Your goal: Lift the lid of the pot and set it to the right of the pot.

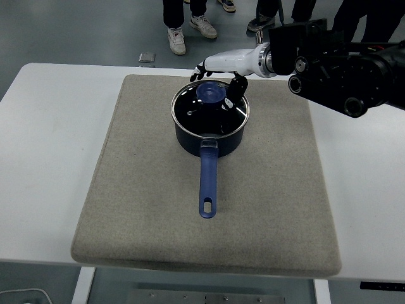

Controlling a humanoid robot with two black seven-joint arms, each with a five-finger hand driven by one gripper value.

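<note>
The glass pot lid (211,109) sits on the blue saucepan (207,126) at the middle of a grey mat (126,190). The robot's right hand (220,68) hovers just behind the lid's blue knob (210,92), fingers spread, grasping nothing.

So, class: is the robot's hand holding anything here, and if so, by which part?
Nothing is held yet. The right hand hovers open by the blue knob of the lid, which sits on the pot.
</note>
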